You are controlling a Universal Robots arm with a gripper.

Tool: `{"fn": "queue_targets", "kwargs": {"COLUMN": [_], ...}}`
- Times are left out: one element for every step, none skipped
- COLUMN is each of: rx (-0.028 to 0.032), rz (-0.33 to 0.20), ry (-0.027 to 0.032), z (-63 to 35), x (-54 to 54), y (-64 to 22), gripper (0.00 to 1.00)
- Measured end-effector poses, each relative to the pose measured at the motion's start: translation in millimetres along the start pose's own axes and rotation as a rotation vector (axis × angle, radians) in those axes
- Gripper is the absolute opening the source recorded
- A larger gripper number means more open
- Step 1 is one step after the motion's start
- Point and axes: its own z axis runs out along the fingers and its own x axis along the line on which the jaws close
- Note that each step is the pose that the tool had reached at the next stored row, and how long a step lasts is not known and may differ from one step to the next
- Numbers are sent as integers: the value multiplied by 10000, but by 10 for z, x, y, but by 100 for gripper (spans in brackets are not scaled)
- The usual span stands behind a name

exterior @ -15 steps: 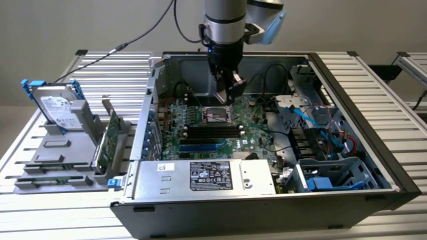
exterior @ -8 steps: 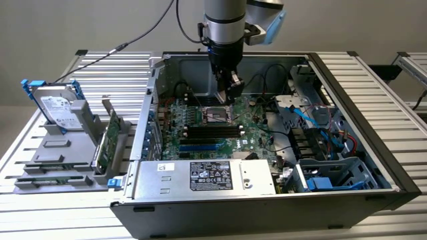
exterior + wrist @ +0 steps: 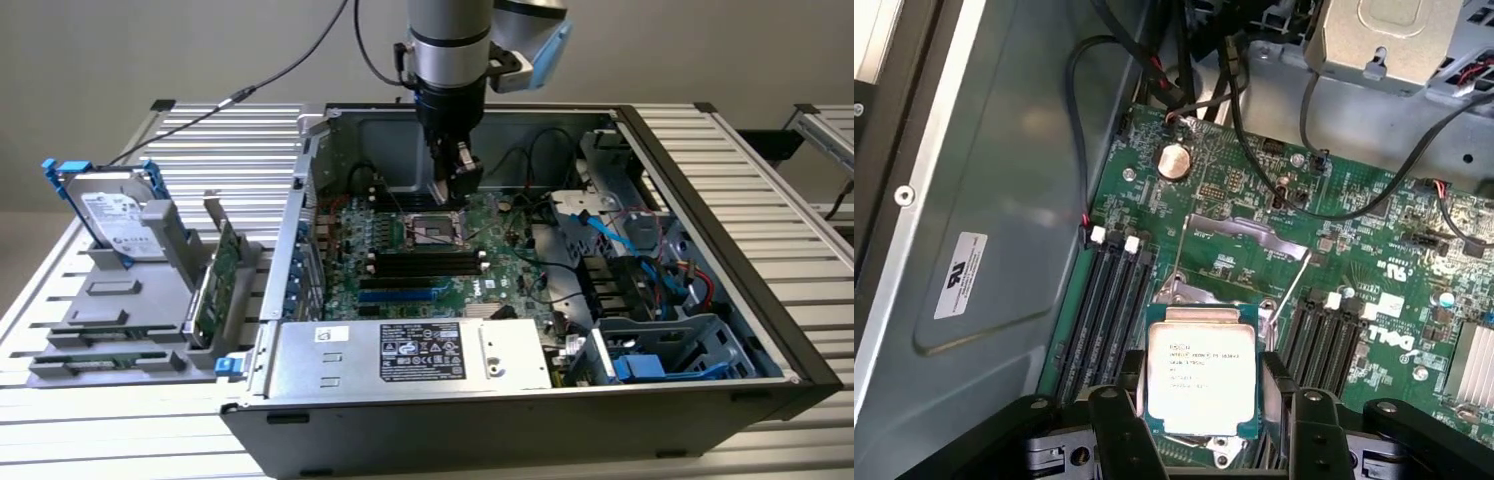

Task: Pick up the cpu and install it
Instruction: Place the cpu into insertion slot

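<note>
End effector (image 3: 455, 197) had the cpu (image 3: 1200, 365) pinched by its edges, jaws fairly wide, right over the socket (image 3: 434, 232), latch (image 3: 1239, 235) flipped up. Pickup done; looked not seated or locked yet.

Here's the arm (image 3: 449, 40), hanging straight down, its silver column bolt upright, with the black wrist (image 3: 445, 105) section directly beneath it. Below that, the gripper (image 3: 455, 195) points vertically downward, slim and dark. Seen from the wrist, its two black fingers (image 3: 1116, 425) stand wide apart, one on each side. Between them, flat and level, sits the cpu (image 3: 1199, 365), with a finger against each opposite edge and the grip squared up.
</note>
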Motion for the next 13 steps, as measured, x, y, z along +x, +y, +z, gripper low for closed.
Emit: {"fn": "queue_targets", "kwargs": {"rx": [18,37,57,78,98,122,150,183,218,254,291,331,372], "rz": [84,172,258,355,447,542,637,739,834,931,1027,1123,1220], "ry": [27,55,80,103,119,130,139,146,151,158,163,168,172], "z": [-1,-2,-2,-2,-2,-2,-3,-3,-4,-3,-3,-3,-3], "x": [0,1,1,1,2,2,2,1,1,2,2,2,1], "y": [-1,-2,-2,-3,-4,-4,-4,-5,-5,-5,-5,-5,-5], "gripper": [55,55,55,55,55,55,55,55,55,55,55,55,55]}}
